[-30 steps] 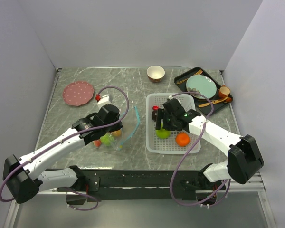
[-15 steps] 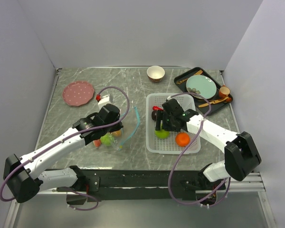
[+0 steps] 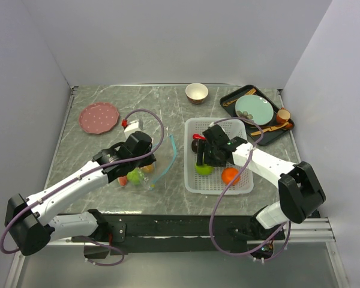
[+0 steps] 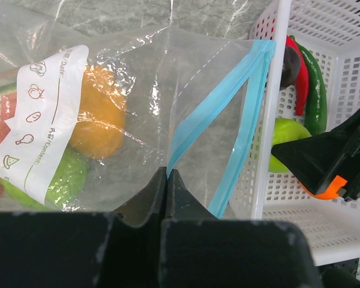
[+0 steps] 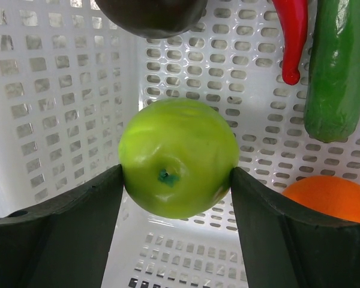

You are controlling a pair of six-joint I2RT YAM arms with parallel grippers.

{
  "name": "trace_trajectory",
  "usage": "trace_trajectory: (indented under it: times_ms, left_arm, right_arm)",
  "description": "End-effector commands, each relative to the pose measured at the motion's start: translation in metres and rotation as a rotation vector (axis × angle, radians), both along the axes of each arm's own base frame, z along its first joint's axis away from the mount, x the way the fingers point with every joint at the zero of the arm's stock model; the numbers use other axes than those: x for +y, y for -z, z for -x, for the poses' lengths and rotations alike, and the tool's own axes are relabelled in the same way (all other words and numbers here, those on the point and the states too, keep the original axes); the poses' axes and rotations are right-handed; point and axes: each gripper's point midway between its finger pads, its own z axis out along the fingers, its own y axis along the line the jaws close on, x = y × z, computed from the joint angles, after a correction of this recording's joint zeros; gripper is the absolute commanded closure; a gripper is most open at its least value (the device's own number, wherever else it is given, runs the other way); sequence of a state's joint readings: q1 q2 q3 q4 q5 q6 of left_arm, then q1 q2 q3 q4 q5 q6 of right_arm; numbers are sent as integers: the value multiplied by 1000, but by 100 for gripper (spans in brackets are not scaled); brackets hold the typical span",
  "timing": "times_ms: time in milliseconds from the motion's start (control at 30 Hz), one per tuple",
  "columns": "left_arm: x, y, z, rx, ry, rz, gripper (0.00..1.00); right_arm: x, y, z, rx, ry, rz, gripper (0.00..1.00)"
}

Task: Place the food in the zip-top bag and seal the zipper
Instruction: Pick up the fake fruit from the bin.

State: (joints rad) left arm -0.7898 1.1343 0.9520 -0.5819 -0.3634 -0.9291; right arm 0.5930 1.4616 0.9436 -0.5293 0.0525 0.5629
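Green apple (image 5: 179, 157) between black jaws

High fixed camera looks down from the near side over the whole table (image 3: 168, 102). Left wrist camera sits close on the zip-top bag (image 4: 168, 78), right wrist camera tight over a green apple (image 5: 177, 157); all three catch the white basket (image 5: 48, 90).

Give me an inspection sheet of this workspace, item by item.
Surface: grey marbled tabletop, no damage seen.
Job's things: clear zip-top bag, teal zipper strip unsealed, holds a bagged orange and a green fruit. The white perforated basket holds a green toy apple, loose orange, red chili, green pepper and dark brown piece.
Clutter: pink dotted plate, small bowl, black tray with teal plate.
Claws: left claw pinches the bag's edge; right claw has its pads against both sides of the green toy apple.
Cables: left purple cable arcs above its arm; right purple cable crosses the basket's corner.
Surroundings: plain grey walls, nothing else seen.
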Motion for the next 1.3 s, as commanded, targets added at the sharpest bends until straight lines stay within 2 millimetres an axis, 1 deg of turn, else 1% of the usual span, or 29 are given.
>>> trace_trajectory:
  times_ms: [0,67,100,167,333,433,633,833,1000,1100,1133,1167,1200,1233,1267]
  left_arm:
    - [-6,-10,-5,-24,9,15,99]
    - [-5,-10,-5,-24,5,10,99]
    - [-4,-11,-5,-26,3,12,99]
    - [-4,-10,-5,-28,5,13,99]
    - [-5,-11,-6,-28,2,18,99]
    - [-4,-13,-5,-29,-1,17,99]
    - [-3,-13,-4,-30,-6,21,99]
    - [-5,-12,-5,-26,-1,27,99]
    - [-9,-17,-6,-40,9,45,99]
    - [-12,-18,-9,-41,11,43,99]
    - [-12,-18,-9,-38,11,40,99]
    - [-12,-17,-9,-37,14,37,99]
    - [-13,-19,-10,-40,13,42,99]
    - [-13,-19,-10,-42,16,42,99]
    - [-13,-21,-10,-45,16,46,99]
  right_arm:
    - [-1,-5,-6,-14,1,4,38]
    - [3,-12,-6,-40,-14,-27,40]
    - [4,-21,-7,-69,-15,-48,40]
    - [4,-28,-9,-95,-23,-55,40]
    - [1,-35,-9,-97,-25,-40,46]
    - [2,-40,-8,-111,-22,-61,47]
    - [1,-59,-7,-153,-9,-88,47]
    - [3,-82,-5,-187,-9,-130,47]
    - [4,-101,-2,-205,11,-167,47]
    - [12,-118,2,-233,0,-236,47]
    - [19,-126,2,-247,-11,-283,47]
    - [22,-137,4,-274,-21,-325,46]
    - [26,-144,6,-283,-31,-359,46]
    - [34,-156,7,-305,-48,-421,45]
    - [38,-162,8,-314,-62,-450,44]
